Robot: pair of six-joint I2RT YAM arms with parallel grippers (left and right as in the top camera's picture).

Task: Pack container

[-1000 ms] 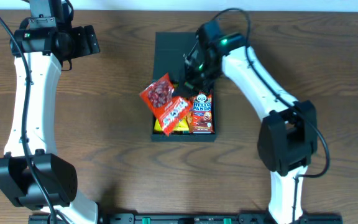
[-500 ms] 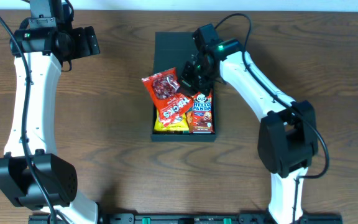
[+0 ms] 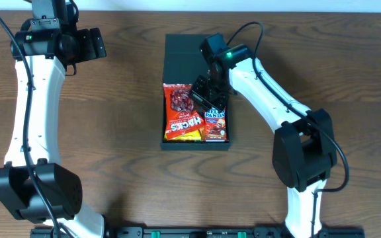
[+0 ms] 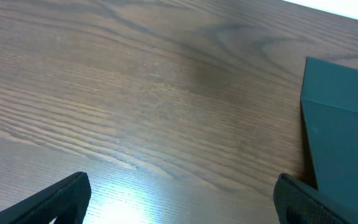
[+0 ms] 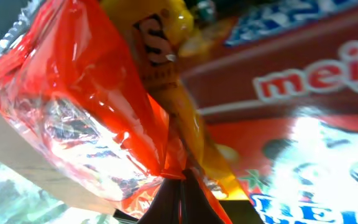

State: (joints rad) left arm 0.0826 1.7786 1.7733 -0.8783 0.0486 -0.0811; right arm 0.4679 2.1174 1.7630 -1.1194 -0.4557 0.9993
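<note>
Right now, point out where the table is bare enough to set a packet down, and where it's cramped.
Bare wood: between the left arm and the container, and on the near side of the container between the arm bases. Crowded: the container's inside, with the red packet, Hello Panda box and right arm.

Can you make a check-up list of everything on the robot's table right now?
Surface: wooden table, brown, grainy.
Job's things: container open, holding red candy bag and Hello Panda box side by side.
Clutter: nothing seen.
Claws: left claw open, empty, over the table; right claw shut on the red candy bag inside the container.
Cables: black cables run along both arms.
Surroundings: pale strip beyond the table's far edge.
</note>
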